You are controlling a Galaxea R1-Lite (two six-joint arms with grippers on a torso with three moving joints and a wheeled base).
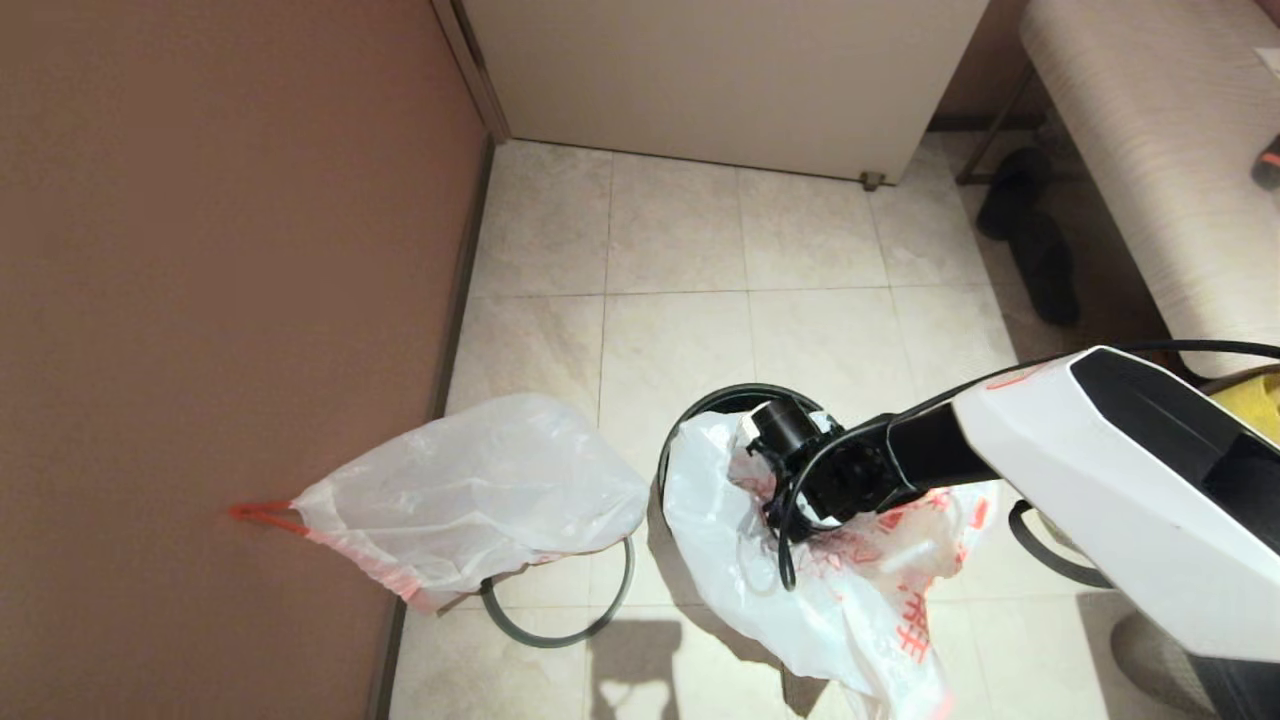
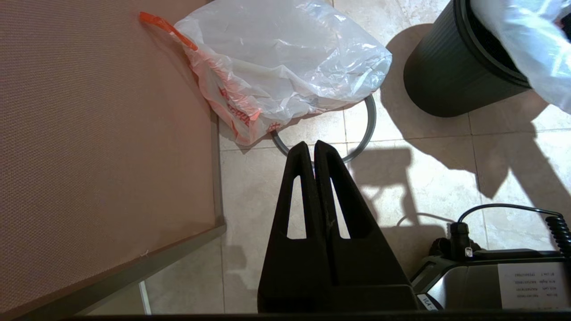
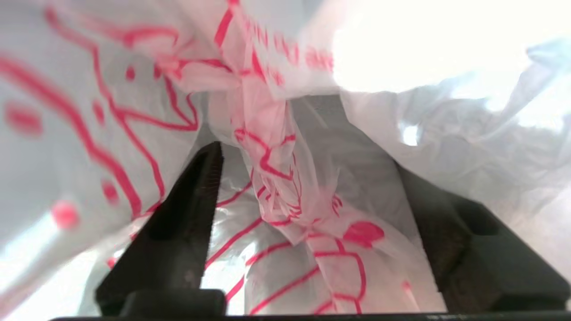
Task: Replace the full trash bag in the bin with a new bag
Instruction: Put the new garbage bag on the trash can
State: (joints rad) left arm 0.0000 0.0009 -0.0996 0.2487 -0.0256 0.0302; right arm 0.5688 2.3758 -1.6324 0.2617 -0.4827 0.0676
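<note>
The black bin [image 1: 700, 405] stands mid-floor with the new bag [image 1: 850, 600], white with red-orange print, draped over its mouth and spilling down its near side. My right arm [image 1: 900, 455] reaches down into that bag, and its fingers are hidden in the head view. In the right wrist view my right gripper [image 3: 308, 160] is open inside the bag, a twisted fold of film [image 3: 267, 147] hanging loose between the jaws. The full trash bag [image 1: 470, 495] lies against the wall, partly on the grey rim ring [image 1: 600, 615]. My left gripper [image 2: 311, 147] hangs shut and empty above the ring [image 2: 368, 129].
A brown wall [image 1: 220, 300] runs along the left. A white door [image 1: 720, 70] closes the back. A bench [image 1: 1160, 150] and black shoes [image 1: 1030, 240] are at the right. Bare tiles [image 1: 680, 230] lie between bin and door. The robot's base [image 2: 490, 276] is close behind.
</note>
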